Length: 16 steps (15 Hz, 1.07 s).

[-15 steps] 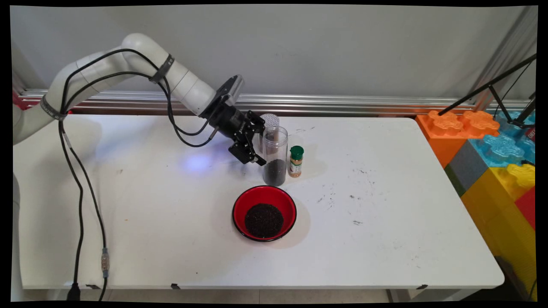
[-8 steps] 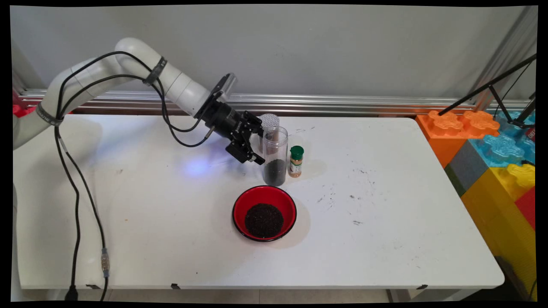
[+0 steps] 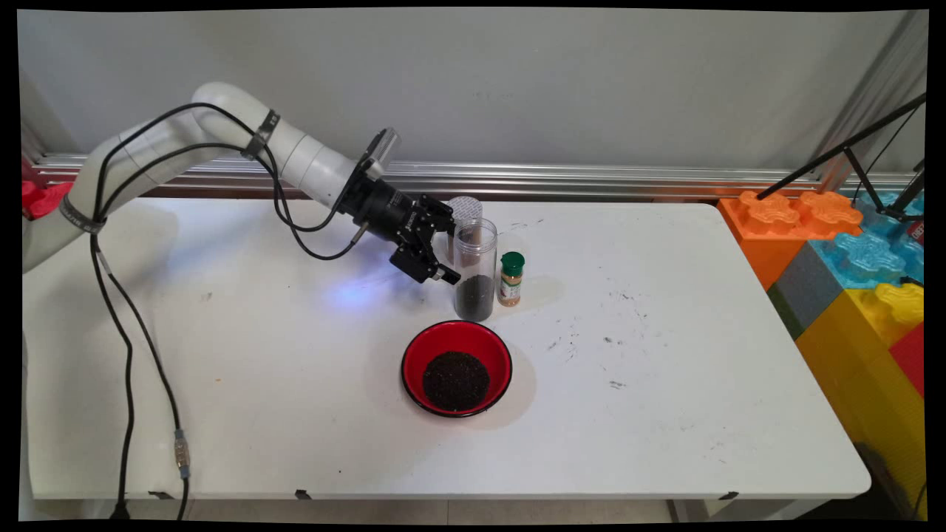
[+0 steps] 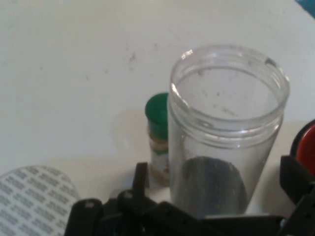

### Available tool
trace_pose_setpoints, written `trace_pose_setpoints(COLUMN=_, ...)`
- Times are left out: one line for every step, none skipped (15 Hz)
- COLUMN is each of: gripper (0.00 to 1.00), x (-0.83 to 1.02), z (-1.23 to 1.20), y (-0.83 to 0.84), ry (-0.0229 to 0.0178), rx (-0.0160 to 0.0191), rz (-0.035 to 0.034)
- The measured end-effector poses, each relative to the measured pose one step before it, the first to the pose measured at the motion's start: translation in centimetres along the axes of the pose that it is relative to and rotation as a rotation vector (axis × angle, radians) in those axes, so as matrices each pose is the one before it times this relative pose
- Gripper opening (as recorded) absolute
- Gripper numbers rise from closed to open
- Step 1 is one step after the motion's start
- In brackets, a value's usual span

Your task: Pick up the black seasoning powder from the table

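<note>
Since a second ago the arm has drawn back a little toward the left and its elbow has sunk, while the end effector (image 3: pixel 436 255) stays just left of the clear plastic jar (image 3: pixel 474 267); the things on the worktop (image 3: pixel 665 384) lie as they did.

The clear plastic jar stands upright and uncapped, and it is the thing nearest the end effector. In the hand view the jar (image 4: pixel 227 132) rises between the two fingers (image 4: pixel 140 178), which stand apart, one on each side of it. Whether either finger touches the jar's wall cannot be told; the end effector holds nothing clamped.

The jar's lower part is filled with dark granules, and its upper part is clear. Just right of the jar, close but apart from it, stands a small spice bottle (image 3: pixel 510 278) with a green cap and tan contents. Behind the jar and partly hidden by it is a white container with a patterned top (image 3: pixel 465 210). In front of the jar, near it, sits a red bowl (image 3: pixel 456 367) holding a heap of the same dark granules.
</note>
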Motion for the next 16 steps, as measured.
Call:
trace_pose_setpoints(gripper=1.00, x=-0.232, z=0.213, y=-0.028, ry=0.01469, rx=0.00617, rz=-0.00208)
trace_pose_setpoints(gripper=1.00, x=-0.196, z=0.174, y=-0.011, ry=0.01242, rx=0.00414, rz=-0.00268)
trace_pose_setpoints(gripper=1.00, x=-0.121, z=0.122, y=-0.007, ry=0.00876, rx=0.00225, rz=-0.00241)
trace_pose_setpoints(gripper=1.00, x=-0.224, z=0.173, y=0.002, ry=0.01430, rx=0.00369, rz=-0.00459)
trace_pose_setpoints(gripper=1.00, x=-0.243, z=0.142, y=0.017, ry=0.01330, rx=0.00317, rz=-0.00485)
trace_pose_setpoints(gripper=1.00, x=-0.201, z=0.088, y=0.016, ry=0.01073, rx=0.00146, rz=-0.00406)
trace_pose_setpoints(gripper=1.00, x=-0.222, z=0.100, y=0.010, ry=0.01146, rx=0.00070, rz=-0.00411)
trace_pose_setpoints(gripper=1.00, x=-0.167, z=0.083, y=-0.002, ry=0.00954, rx=-0.00004, rz=-0.00329)
trace_pose_setpoints(gripper=1.00, x=-0.194, z=0.090, y=0.011, ry=0.01041, rx=-0.00040, rz=-0.00346)
trace_pose_setpoints(gripper=1.00, x=-0.152, z=0.083, y=0.007, ry=0.00802, rx=-0.00112, rz=-0.00271)
trace_pose_setpoints(gripper=1.00, x=-0.089, z=0.056, y=0.014, ry=0.00512, rx=-0.00107, rz=-0.00156)
trace_pose_setpoints(gripper=1.00, x=-0.118, z=0.093, y=0.019, ry=0.00683, rx=-0.00279, rz=-0.00210)
trace_pose_setpoints(gripper=1.00, x=-0.146, z=0.093, y=0.052, ry=0.00744, rx=-0.00366, rz=-0.00224)
trace_pose_setpoints(gripper=1.00, x=-0.149, z=0.066, y=0.094, ry=0.00701, rx=-0.00396, rz=-0.00251)
trace_pose_setpoints(gripper=1.00, x=-0.063, z=0.055, y=0.042, ry=0.00388, rx=-0.00241, rz=-0.00097)
trace_pose_setpoints(gripper=1.00, x=-0.094, z=0.122, y=0.045, ry=0.00587, rx=-0.00366, rz=-0.00151)
